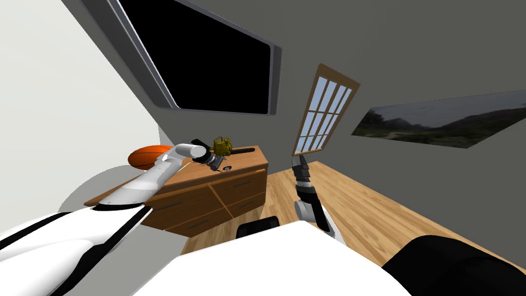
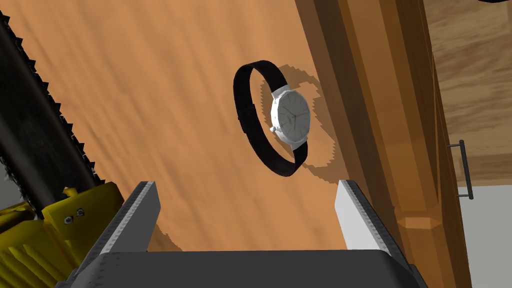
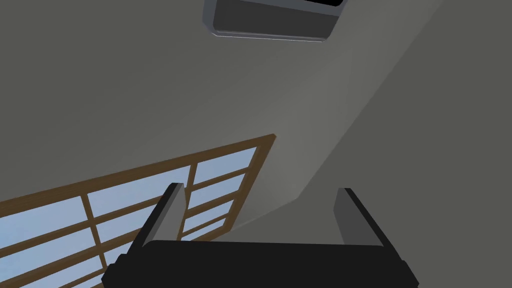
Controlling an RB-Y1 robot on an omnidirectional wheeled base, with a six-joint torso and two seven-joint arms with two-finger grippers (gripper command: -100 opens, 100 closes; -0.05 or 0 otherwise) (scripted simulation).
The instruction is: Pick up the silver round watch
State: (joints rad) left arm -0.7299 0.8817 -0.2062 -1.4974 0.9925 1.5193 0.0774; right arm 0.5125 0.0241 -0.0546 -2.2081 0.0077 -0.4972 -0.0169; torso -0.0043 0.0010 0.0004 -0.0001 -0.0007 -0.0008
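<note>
1. Hovering over a wooden dresser [image 1: 233, 187], the left gripper [image 2: 247, 184] points down at the silver round watch [image 2: 291, 116], with its two fingers spread wide and gripping nothing.
2. The watch, its black strap curled in a loop, rests on the dresser top near the front edge, ahead of the fingertips and clear of them.
3. A yellow chainsaw [image 2: 45, 150] lies just beside the gripper; an orange basketball [image 1: 149, 155] sits farther along the top.
4. The right gripper [image 3: 260, 188], raised over the floor beside the dresser, has its fingers parted and empty.
</note>
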